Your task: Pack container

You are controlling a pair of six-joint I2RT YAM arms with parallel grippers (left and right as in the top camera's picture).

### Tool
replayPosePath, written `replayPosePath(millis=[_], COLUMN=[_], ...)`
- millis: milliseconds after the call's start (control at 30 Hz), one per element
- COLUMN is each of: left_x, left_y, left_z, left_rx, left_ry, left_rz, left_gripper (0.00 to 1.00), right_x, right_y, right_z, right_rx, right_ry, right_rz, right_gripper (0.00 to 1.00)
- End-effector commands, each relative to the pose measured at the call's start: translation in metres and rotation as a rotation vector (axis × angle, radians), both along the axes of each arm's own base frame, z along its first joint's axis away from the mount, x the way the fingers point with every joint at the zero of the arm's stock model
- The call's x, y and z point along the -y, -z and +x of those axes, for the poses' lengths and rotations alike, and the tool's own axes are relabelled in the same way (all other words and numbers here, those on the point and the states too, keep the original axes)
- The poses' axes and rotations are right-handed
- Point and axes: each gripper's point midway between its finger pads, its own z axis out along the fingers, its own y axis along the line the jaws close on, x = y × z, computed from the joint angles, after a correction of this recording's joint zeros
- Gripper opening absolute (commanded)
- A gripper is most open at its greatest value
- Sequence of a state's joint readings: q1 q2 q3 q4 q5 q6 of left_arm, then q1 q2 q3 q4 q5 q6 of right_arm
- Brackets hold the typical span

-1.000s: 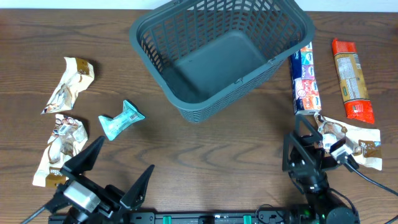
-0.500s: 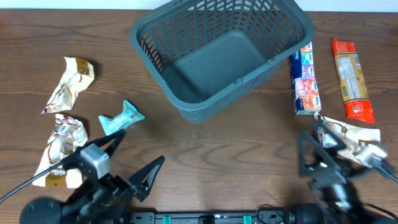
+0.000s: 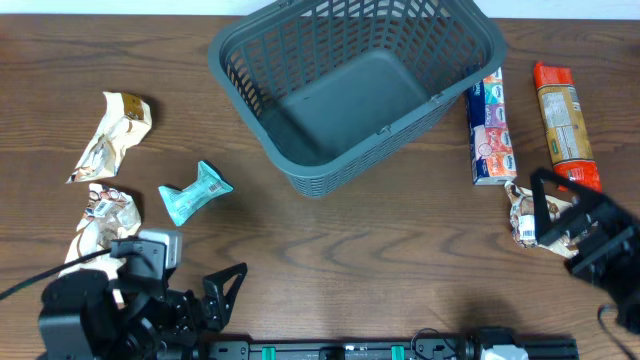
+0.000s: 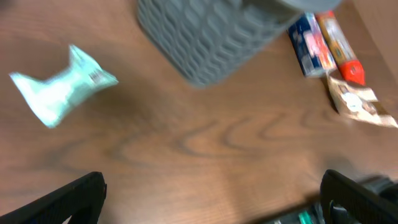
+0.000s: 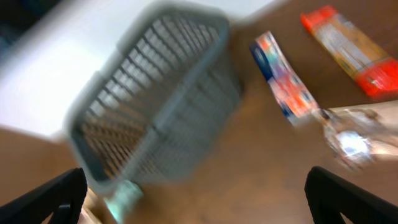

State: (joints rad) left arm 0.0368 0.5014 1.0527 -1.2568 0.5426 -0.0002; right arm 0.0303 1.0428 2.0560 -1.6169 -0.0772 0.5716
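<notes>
The container, a dark grey-green lattice basket [image 3: 322, 178], stands empty at the back centre. It also shows blurred in the left wrist view [image 4: 211, 37] and the right wrist view [image 5: 161, 106]. A teal packet [image 3: 195, 192] lies left of it. My left gripper [image 3: 195, 300] is open and empty at the front left, above bare table in its own view [image 4: 211, 202]. My right gripper [image 3: 575, 225] is open and empty at the right edge, over a crumpled beige packet [image 3: 525, 215]. It is open with the basket and packets in its wrist view [image 5: 199, 199].
Two beige packets [image 3: 110, 135] [image 3: 100, 225] lie at the far left. A blue-white packet [image 3: 490, 125] and an orange packet [image 3: 565, 125] lie right of the basket. Both wrist views are motion-blurred.
The left arm drew back toward the front left and turned. The right arm swung right and farther back, now over the crumpled beige packet. No packet moved.
</notes>
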Motion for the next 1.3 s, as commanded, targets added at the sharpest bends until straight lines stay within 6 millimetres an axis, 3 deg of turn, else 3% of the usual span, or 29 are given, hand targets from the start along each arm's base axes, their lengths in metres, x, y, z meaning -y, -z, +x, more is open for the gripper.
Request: replayPosePath(millis=[0,33,100,267,367,433,567,700,933,1033,1133,1267], left_x=[0.02,0.022,0.022,0.02,0.016,0.012,0.0,0.013,0.067,0.072,0.062,0.054], left_y=[-0.01,-0.012,-0.014,-0.024,-0.019,-0.009,-0.001,-0.023,-0.068,-0.079,-0.087,-0.109], left_z=[-0.01,-0.01,-0.007,0.006,0.015,0.017,0.018,0.028,0.028,0.031,0.039,0.044], left_rx=[-0.017,-0.01,0.006,0.04,-0.04,-0.146,-0.338,-0.339,-0.183,-0.133,-0.099,-0.022], left_ry=[0.093,0.106,0.106,0.073,0.017,-0.008,-0.063,0.028,0.318,0.326,0.241,0.203], left_rz=[-0.097,-0.11,-0.105,-0.127,-0.142,-0.128,-0.051,-0.031,-0.077,-0.071,-0.03,-0.014], left_gripper=[0.99,0.99,0.98,0.99,0.99,0.99,0.99,0.99,0.99,0.99,0.99,0.99], right_x=[-0.023,-0.041,-0.055,-0.054,-0.037,-0.015,0.004,0.005,-0.012,-0.013,-0.01,-0.001], right_y=[-0.005,-0.006,-0.01,-0.028,-0.026,-0.015,0.004,0.013,0.044,0.051,0.045,0.012], right_z=[0.008,0.005,0.005,0.015,0.022,0.023,0.022,0.038,0.083,0.093,0.096,0.093], right_rx=[-0.022,-0.003,0.019,0.106,0.097,0.026,-0.083,-0.138,-0.275,-0.308,-0.287,-0.168], right_ry=[-0.248,-0.371,-0.449,-0.428,-0.329,-0.176,-0.06,-0.036,-0.166,-0.172,-0.168,-0.134], right_rz=[-0.115,-0.103,-0.064,-0.064,-0.116,-0.114,-0.129,-0.103,-0.101,-0.095,-0.1,-0.091], right_gripper=[0.99,1.0,0.99,0.99,0.99,0.99,0.99,0.99,0.99,0.99,0.99,0.99])
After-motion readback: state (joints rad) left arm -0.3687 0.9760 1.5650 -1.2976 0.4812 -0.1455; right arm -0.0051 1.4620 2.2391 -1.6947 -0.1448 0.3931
